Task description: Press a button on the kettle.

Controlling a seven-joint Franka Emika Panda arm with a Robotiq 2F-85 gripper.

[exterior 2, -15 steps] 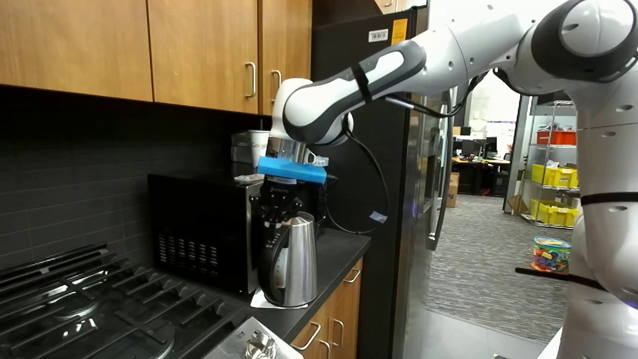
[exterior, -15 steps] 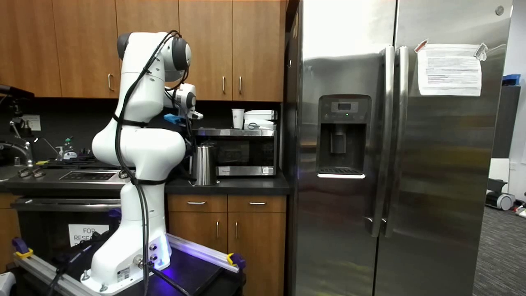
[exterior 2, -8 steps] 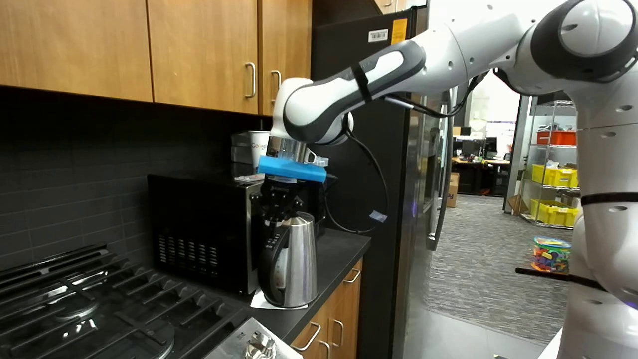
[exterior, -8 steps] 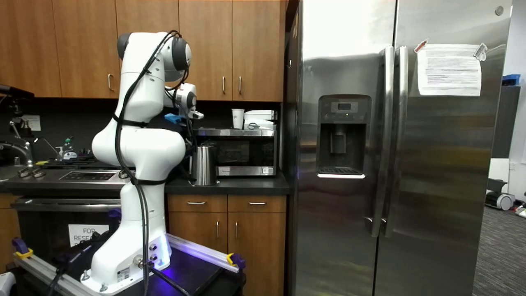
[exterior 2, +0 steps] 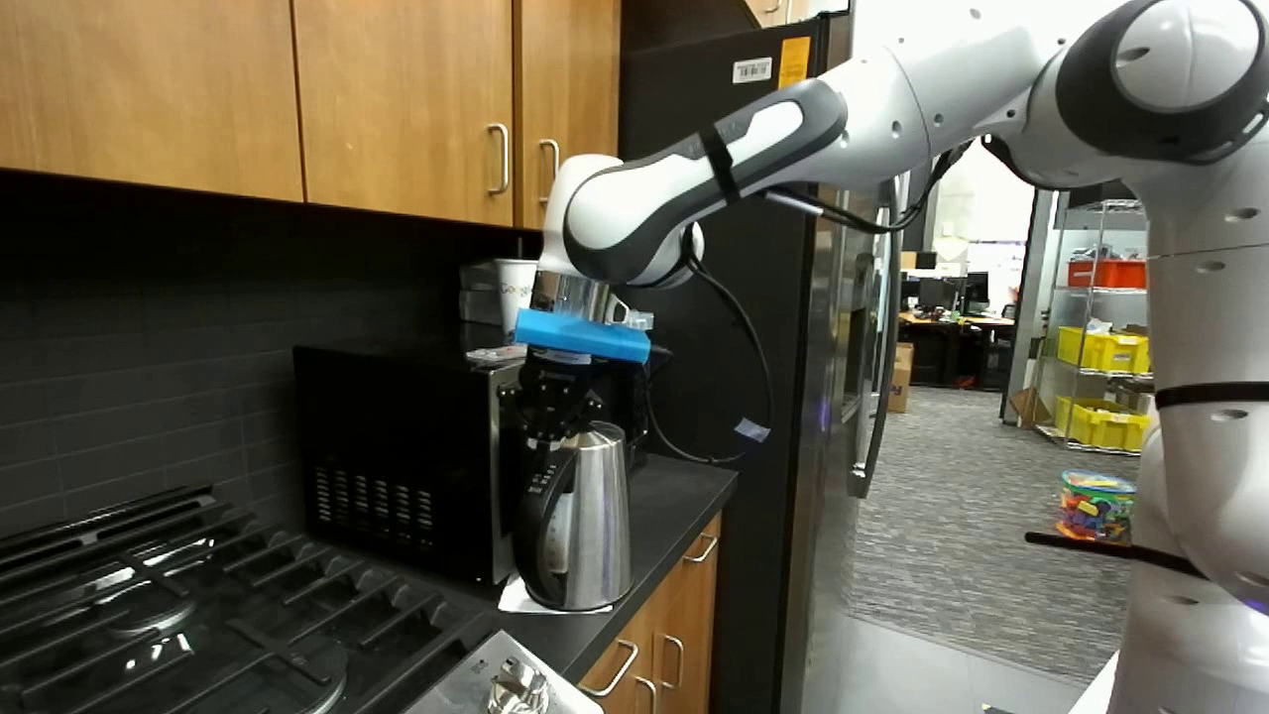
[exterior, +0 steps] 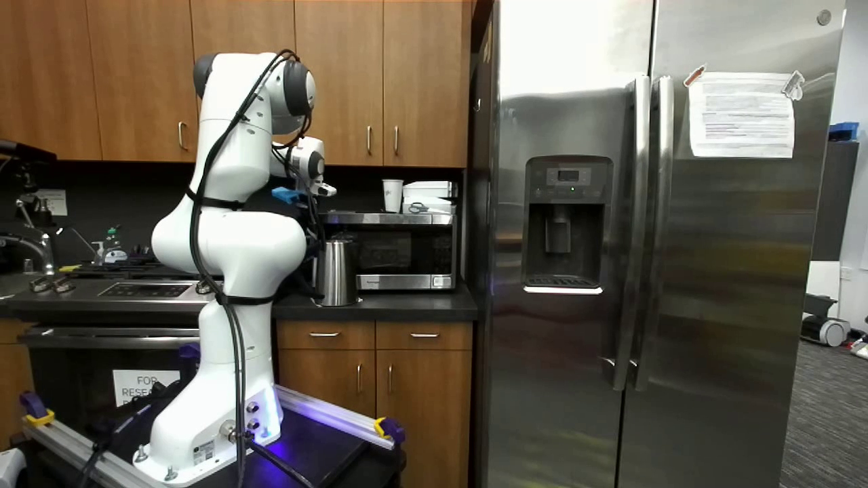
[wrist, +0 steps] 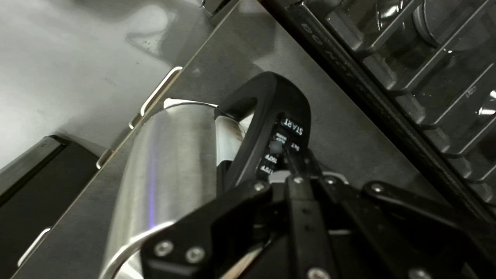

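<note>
Shifting barely over that second, I held my gripper (wrist: 301, 158), jaws together on nothing, at the kettle's (wrist: 176, 151) button panel (wrist: 279, 139); contact unclear, the press seemed pending.

The kettle (exterior 2: 601, 526) is clad in smooth, glossy metal, its handle (wrist: 267, 112) in what looks like plastic. The cabinets (exterior 2: 397, 99) are faced in smooth wood, the refrigerator (exterior: 719, 285) in shiny metal; the counter (wrist: 348, 131) is finished matt.
</note>
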